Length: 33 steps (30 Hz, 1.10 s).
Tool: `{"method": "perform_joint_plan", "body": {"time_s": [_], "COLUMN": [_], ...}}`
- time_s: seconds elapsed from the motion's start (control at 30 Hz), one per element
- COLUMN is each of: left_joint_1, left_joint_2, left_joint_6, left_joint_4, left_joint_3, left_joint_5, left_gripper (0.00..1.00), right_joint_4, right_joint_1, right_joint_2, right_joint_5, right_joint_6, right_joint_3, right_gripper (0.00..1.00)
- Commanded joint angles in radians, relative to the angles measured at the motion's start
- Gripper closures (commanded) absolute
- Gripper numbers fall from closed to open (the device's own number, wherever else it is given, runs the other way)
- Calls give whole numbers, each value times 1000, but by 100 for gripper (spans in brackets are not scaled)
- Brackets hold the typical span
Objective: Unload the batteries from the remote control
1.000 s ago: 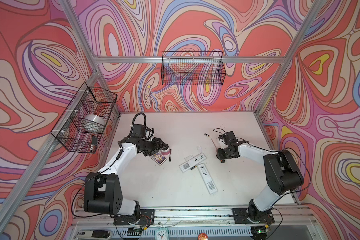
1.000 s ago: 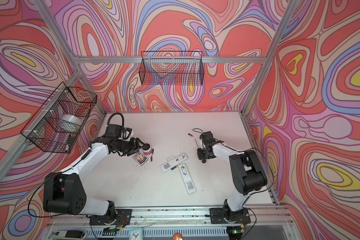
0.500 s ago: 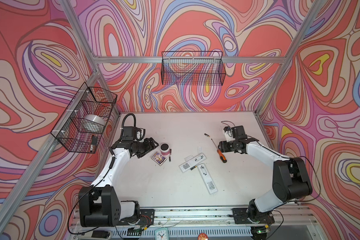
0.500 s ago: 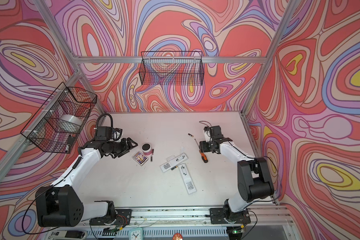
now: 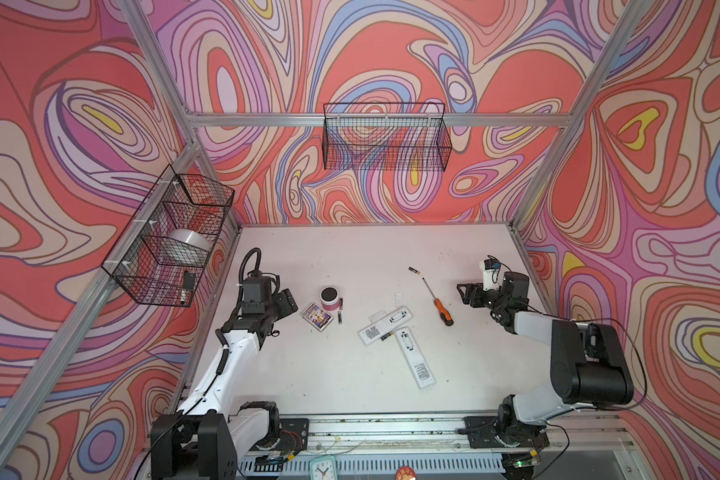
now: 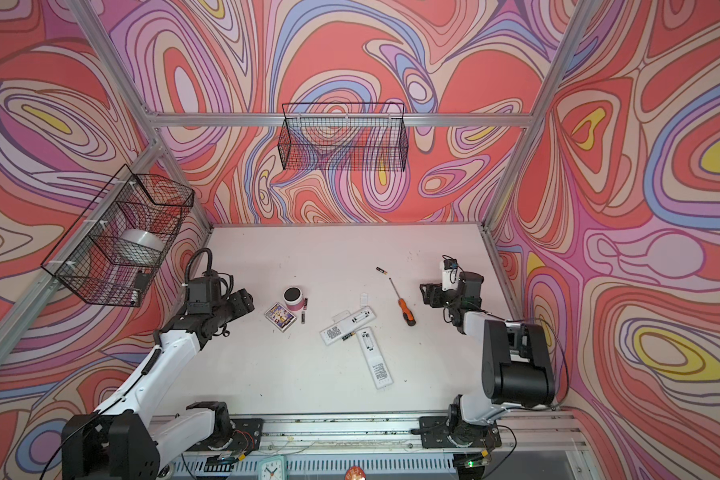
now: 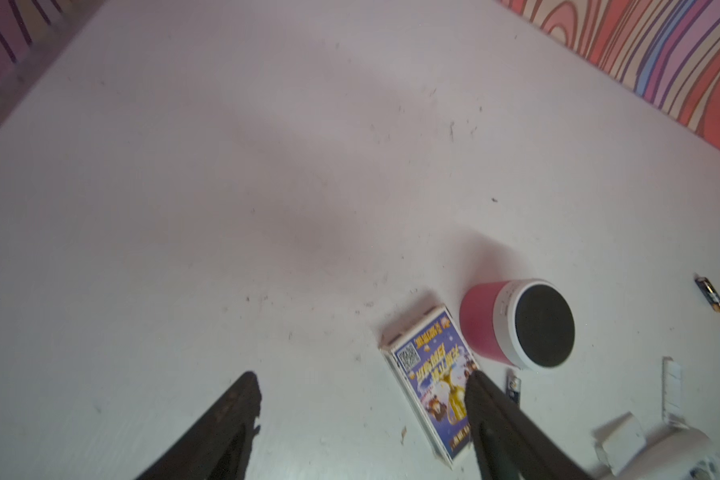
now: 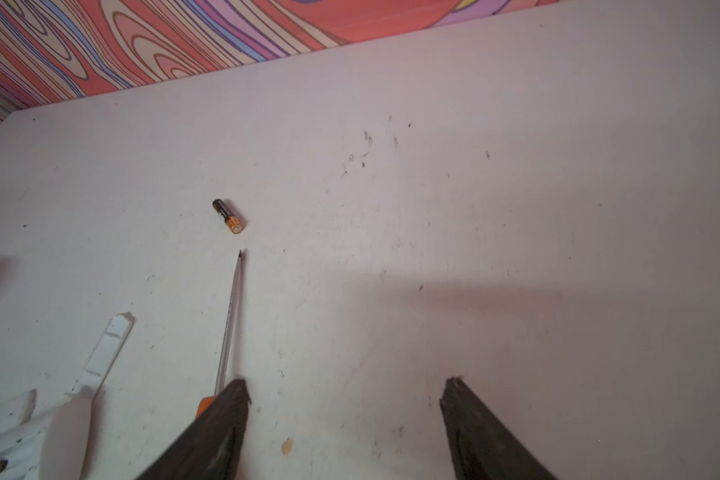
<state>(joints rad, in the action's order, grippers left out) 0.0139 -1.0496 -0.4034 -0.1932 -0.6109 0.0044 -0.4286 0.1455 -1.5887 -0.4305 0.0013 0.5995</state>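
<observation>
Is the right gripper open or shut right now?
Open. The right gripper has its fingers wide apart over the table, holding nothing; the screwdriver lies loose by one finger.

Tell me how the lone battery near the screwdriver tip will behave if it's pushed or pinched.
The battery lies on its side on the table, a smooth cylinder, so a sideways push would probably roll it. It is slim and looks glossy, so it may slip from a pinch. It looks rigid and should not bend.

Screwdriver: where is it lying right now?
In both top views the screwdriver lies flat on the table, right of centre, between the nearer white remote and the right gripper, its tip toward a loose battery.
</observation>
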Motion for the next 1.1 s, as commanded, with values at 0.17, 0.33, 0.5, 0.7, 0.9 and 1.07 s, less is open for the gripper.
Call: {"method": "perform_joint_plan", "body": {"time_s": [0.17,0.33,0.5,0.7,0.9,1.07], "left_joint_1": [6,6,6,6,6,6], "left_joint_2": [117,-109,-353,-470,-491,-483], "left_joint_6": [260,304,334,353,356,358], "left_joint_4": [649,922,1064,1062,1102,1083], "left_joint_3": [345,375,300,247,244,243], "left_joint_5": [-104,-87,-73,-17,-8,-4], "left_gripper": [14,11,11,11,0,0], "right_joint_4": [-456,-561,-667,-706,-527,-524], "right_joint_1": [23,21,-1,-14,-101,-101], "right_joint_2": [-72,-68,-72,-131,-122,-119], "right_joint_5": [15,54,147,187,342,342], "right_joint_6": [63,76,73,80,19,20], "right_joint_3": [-107,-160,-228,-205,-130,-132], "right_gripper": [24,23,20,13,2,2]}}
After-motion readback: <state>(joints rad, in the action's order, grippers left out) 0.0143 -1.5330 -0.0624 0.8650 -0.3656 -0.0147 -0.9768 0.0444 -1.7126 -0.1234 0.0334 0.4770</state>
